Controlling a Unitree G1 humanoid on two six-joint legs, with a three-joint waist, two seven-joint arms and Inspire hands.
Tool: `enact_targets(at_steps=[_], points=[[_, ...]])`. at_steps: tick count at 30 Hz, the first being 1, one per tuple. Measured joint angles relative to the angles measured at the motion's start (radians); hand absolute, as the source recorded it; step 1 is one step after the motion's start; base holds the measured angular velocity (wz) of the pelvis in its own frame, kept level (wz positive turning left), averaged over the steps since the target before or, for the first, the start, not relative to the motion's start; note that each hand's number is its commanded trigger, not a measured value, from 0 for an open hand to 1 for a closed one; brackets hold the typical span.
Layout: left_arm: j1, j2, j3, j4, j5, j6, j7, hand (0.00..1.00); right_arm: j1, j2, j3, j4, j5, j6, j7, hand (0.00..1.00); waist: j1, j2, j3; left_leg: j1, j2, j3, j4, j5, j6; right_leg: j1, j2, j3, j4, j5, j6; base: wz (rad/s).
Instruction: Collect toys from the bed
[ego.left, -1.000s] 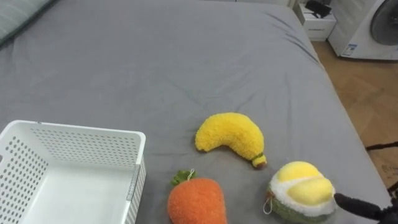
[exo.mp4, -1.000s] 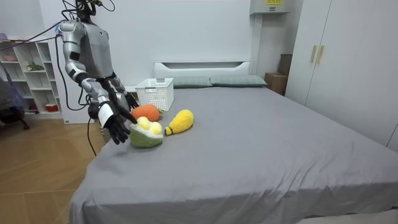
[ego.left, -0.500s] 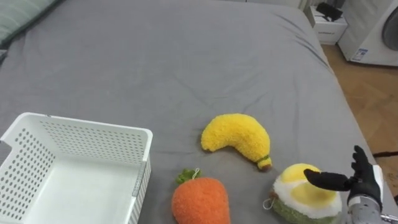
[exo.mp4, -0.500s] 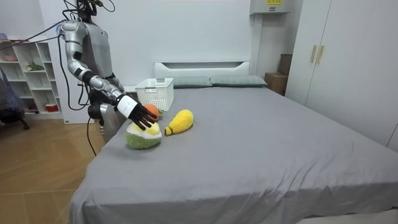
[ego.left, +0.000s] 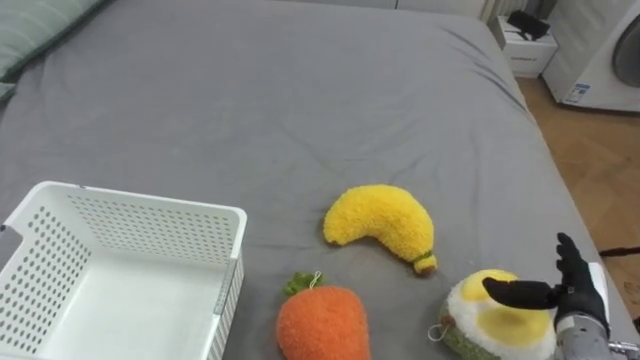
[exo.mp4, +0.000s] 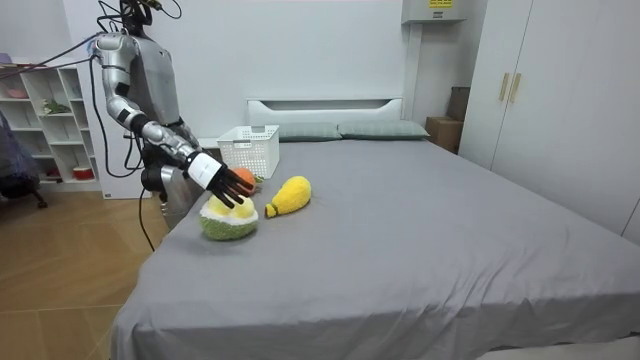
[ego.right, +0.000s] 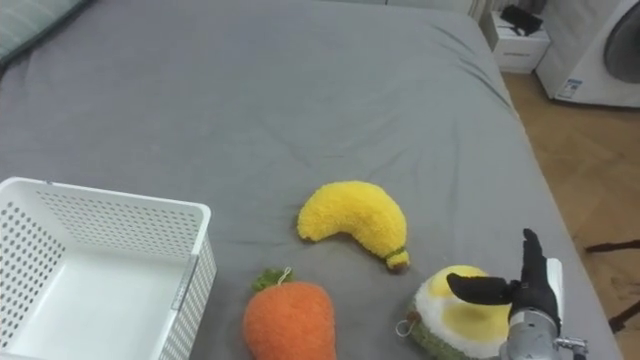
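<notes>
The right hand (ego.left: 577, 295), fingers spread and gripping nothing, rests its thumb on the round toy (ego.left: 478, 318) near the bed's (ego.left: 300, 110) right edge.

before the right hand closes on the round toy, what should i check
1. Right hand over the round plush toy: ok, the thumb lies across its top.
2. Grip on the toy: not ok, the hand is open.
3. White basket upright with room inside: ok.
4. Banana toy and carrot toy apart from the hand: ok.
5. Finger contact on the toy's far side: not ok, the fingers are clear of it.
</notes>
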Motion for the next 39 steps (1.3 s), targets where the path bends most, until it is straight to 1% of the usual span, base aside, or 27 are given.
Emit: enact_targets(at_steps=[1,2,3,6,8,10,12,13,15,16,17,18,20,21,22,23,24,25,28,30,33,39], points=[[0.000,0.000,0.000,0.000,0.000,0.000,-0.001,0.00,0.000,0.000,0.000,0.013,-0.014,0.001,0.008,0.00,0.000,-0.001,-0.0003,-0.001,-0.001,-0.001,0.000,0.000,0.000,0.001,0.000,-0.001,0.000,0.000,0.000,0.08],[-0.002,-0.001,0.000,-0.001,0.000,0.000,-0.007,0.00,0.000,0.000,0.000,0.029,-0.035,0.013,0.028,0.00,0.001,-0.002,0.0000,-0.001,-0.001,-0.002,0.000,0.000,0.000,0.001,0.000,0.000,0.000,0.000,0.000,0.00],[0.004,-0.001,0.002,-0.001,0.001,0.000,-0.015,0.00,0.000,0.000,0.000,0.045,-0.050,0.020,0.051,0.00,0.001,-0.008,0.0032,-0.002,-0.001,-0.002,0.000,0.000,0.000,0.001,-0.001,-0.001,0.001,0.000,0.000,0.00],[0.004,0.000,0.010,-0.011,0.032,0.002,-0.022,0.00,0.000,-0.001,-0.003,0.088,-0.095,0.023,0.106,0.00,-0.004,-0.010,0.0014,-0.008,-0.001,-0.009,0.001,0.001,0.001,-0.003,-0.002,-0.010,-0.001,0.000,0.000,0.08],[0.007,-0.002,0.018,-0.021,0.046,0.003,-0.022,0.00,0.000,-0.001,-0.003,0.121,-0.117,0.024,0.138,0.00,-0.004,-0.013,-0.0018,-0.009,-0.001,-0.009,0.001,0.001,0.001,-0.003,-0.002,-0.010,-0.002,0.000,0.000,0.00],[0.017,0.000,0.022,-0.024,0.046,0.003,-0.023,0.00,0.000,-0.002,-0.004,0.149,-0.161,0.028,0.166,0.00,-0.001,-0.016,-0.0029,-0.009,-0.001,-0.009,0.002,0.001,0.001,-0.002,-0.002,-0.014,-0.002,0.000,0.000,0.00],[0.028,0.005,0.022,-0.034,0.047,0.003,-0.026,0.00,0.000,-0.009,-0.004,0.183,-0.186,0.034,0.211,0.00,0.000,-0.025,-0.0088,-0.009,-0.001,-0.010,0.002,0.001,0.001,-0.001,-0.002,-0.014,-0.002,0.000,0.000,0.00],[0.029,0.007,0.022,-0.034,0.047,0.003,-0.027,0.00,0.000,-0.013,-0.004,0.189,-0.186,0.035,0.222,0.00,0.001,-0.027,-0.0090,-0.008,-0.001,-0.009,0.002,0.001,0.001,-0.001,-0.002,-0.014,-0.001,0.000,0.000,0.00],[0.023,0.007,0.023,-0.036,0.048,0.003,-0.034,0.00,0.000,-0.035,-0.004,0.206,-0.191,0.040,0.260,0.00,0.006,-0.034,-0.0062,-0.006,-0.002,-0.009,0.003,0.001,0.002,-0.001,-0.004,-0.013,-0.003,-0.001,0.001,0.00],[0.022,0.008,0.024,-0.037,0.049,0.003,-0.035,0.00,0.000,-0.039,-0.004,0.209,-0.192,0.043,0.268,0.00,0.007,-0.037,-0.0042,-0.006,-0.002,-0.009,0.003,0.002,0.002,-0.001,-0.004,-0.013,-0.002,-0.001,0.001,0.00],[0.022,0.008,0.025,-0.037,0.049,0.003,-0.038,0.00,0.000,-0.042,-0.004,0.212,-0.203,0.044,0.280,0.00,0.009,-0.033,-0.0054,-0.007,-0.002,-0.009,0.003,0.002,0.003,-0.001,-0.004,-0.013,-0.002,-0.001,0.001,0.00],[0.021,0.008,0.027,-0.037,0.049,0.003,-0.038,0.00,0.000,-0.041,-0.004,0.215,-0.222,0.044,0.289,0.00,0.009,-0.033,-0.0018,-0.006,-0.001,-0.007,0.004,0.002,0.003,-0.001,-0.004,-0.013,-0.001,-0.001,0.002,0.00],[0.018,0.008,0.027,-0.037,0.048,0.002,-0.038,0.00,0.001,-0.041,-0.004,0.221,-0.250,0.044,0.301,0.00,0.009,-0.036,-0.0020,-0.006,-0.001,-0.006,0.004,0.001,0.003,-0.001,-0.004,-0.013,0.000,-0.001,0.002,0.00],[0.018,0.008,0.028,-0.037,0.048,0.002,-0.037,0.00,0.001,-0.041,-0.004,0.222,-0.260,0.045,0.304,0.25,0.009,-0.035,-0.0026,-0.006,-0.001,-0.006,0.003,0.001,0.004,-0.001,-0.004,-0.013,0.000,-0.001,0.002,0.00],[0.017,0.008,0.028,-0.037,0.048,0.002,-0.037,0.00,0.001,-0.041,-0.004,0.225,-0.261,0.045,0.307,0.57,0.009,-0.030,-0.0053,-0.006,-0.001,-0.007,0.003,0.001,0.004,-0.001,-0.004,-0.014,0.000,-0.001,0.002,0.00],[0.018,0.008,0.028,-0.036,0.048,0.002,-0.037,0.00,0.001,-0.041,-0.004,0.235,-0.262,0.044,0.308,0.68,0.010,-0.036,-0.0057,-0.006,-0.001,-0.006,0.002,0.001,0.004,-0.001,-0.004,-0.014,0.000,-0.001,0.002,0.00],[0.017,0.008,0.029,-0.036,0.048,0.001,-0.035,0.00,0.001,-0.041,-0.004,0.247,-0.262,0.043,0.307,0.97,0.011,-0.028,-0.0077,-0.007,-0.001,-0.006,0.002,0.001,0.004,0.000,-0.004,-0.014,0.000,-0.001,0.001,0.00],[0.017,0.007,0.029,-0.034,0.049,0.000,-0.034,0.00,0.001,-0.041,-0.004,0.251,-0.262,0.043,0.305,1.00,0.012,-0.028,-0.0082,-0.006,-0.002,-0.007,0.002,0.001,0.004,0.000,-0.004,-0.014,0.000,-0.001,0.002,0.00],[0.016,0.007,0.032,-0.024,0.049,-0.006,-0.030,0.00,0.000,-0.038,-0.008,0.266,-0.263,0.038,0.281,1.00,0.014,-0.027,-0.0070,0.000,-0.002,-0.007,0.001,0.001,0.004,0.009,-0.004,-0.014,-0.001,-0.001,0.002,0.00],[0.007,0.005,0.040,-0.022,0.049,-0.007,-0.027,0.00,-0.002,-0.038,-0.010,0.290,-0.262,0.028,0.262,1.00,0.025,-0.026,-0.0066,0.001,-0.002,-0.009,0.001,0.001,0.004,0.010,-0.004,-0.013,-0.005,-0.001,0.002,0.00],[0.003,0.005,0.039,-0.021,0.049,-0.010,-0.019,0.00,0.000,-0.038,-0.004,0.295,-0.262,0.031,0.254,1.00,0.036,-0.025,-0.0065,0.000,-0.002,-0.016,0.001,-0.001,0.005,0.014,-0.003,-0.019,-0.012,0.000,0.002,0.03],[-0.002,0.005,0.038,-0.021,0.048,-0.004,-0.017,0.00,0.004,-0.035,0.001,0.300,-0.261,0.042,0.249,1.00,0.037,-0.018,-0.0047,0.000,-0.003,-0.017,-0.002,-0.002,0.006,0.015,-0.003,-0.020,-0.014,0.001,0.003,0.01]])
